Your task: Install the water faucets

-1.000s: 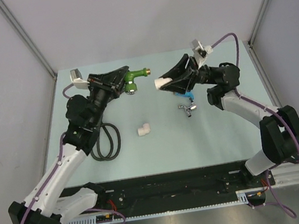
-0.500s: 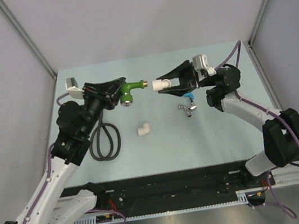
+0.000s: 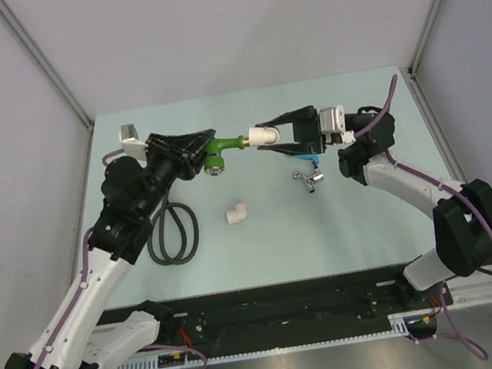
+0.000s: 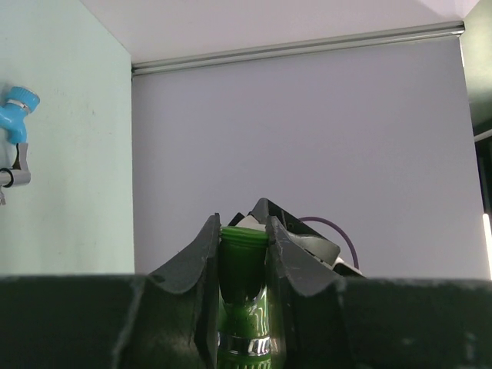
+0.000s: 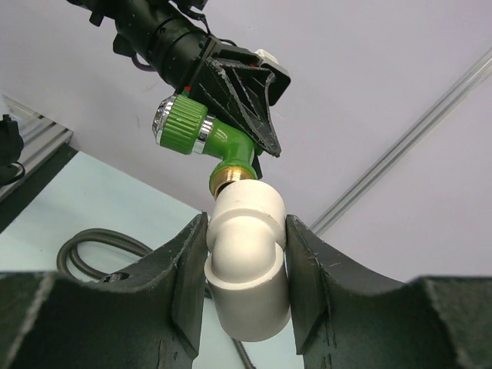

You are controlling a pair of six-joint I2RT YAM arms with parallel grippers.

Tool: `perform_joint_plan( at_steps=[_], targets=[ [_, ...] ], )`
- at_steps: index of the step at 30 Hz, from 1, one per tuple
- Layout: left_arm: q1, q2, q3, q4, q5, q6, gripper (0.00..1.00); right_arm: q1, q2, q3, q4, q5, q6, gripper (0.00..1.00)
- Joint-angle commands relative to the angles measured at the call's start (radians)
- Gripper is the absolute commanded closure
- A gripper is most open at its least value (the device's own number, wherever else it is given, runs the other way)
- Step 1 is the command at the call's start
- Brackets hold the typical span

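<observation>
My left gripper [image 3: 203, 148] is shut on the bright green faucet [image 3: 220, 146] and holds it above the table's far middle; its fingers [image 4: 283, 254] clamp the green body [image 4: 243, 269]. My right gripper [image 3: 274, 137] is shut on a white elbow fitting [image 3: 263, 135]. The faucet's brass threaded end [image 5: 233, 173] sits in the mouth of the elbow [image 5: 246, 254]. The blue-handled chrome faucet [image 3: 308, 171] lies on the table below the right gripper and shows at the left edge of the left wrist view [image 4: 14, 131].
A second white elbow fitting [image 3: 236, 212] lies on the table's middle. A coiled black hose [image 3: 173, 235] lies left of it, under the left arm. Grey walls stand on three sides of the pale green table [image 3: 373, 220].
The left gripper has moved down slightly, and the right one has turned. The gap between the green faucet's threaded end and the white elbow has closed, and the two now meet.
</observation>
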Motion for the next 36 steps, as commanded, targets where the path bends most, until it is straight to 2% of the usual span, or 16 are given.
perform_joint_plan(
  at_steps=[1, 18, 36],
  targets=[
    [-0.002, 0.0, 0.061, 0.002, 0.013, -0.029, 1.0, 0.016, -0.034, 0.034, 0.282, 0.009, -0.069, 1.0],
    [0.027, 0.011, 0.043, 0.047, 0.039, -0.04, 1.0, 0.033, -0.043, 0.034, 0.286, -0.035, -0.044, 1.0],
    [0.032, -0.009, 0.04, 0.106, 0.111, -0.035, 1.0, 0.041, -0.054, 0.043, 0.287, 0.014, -0.057, 1.0]
  ],
)
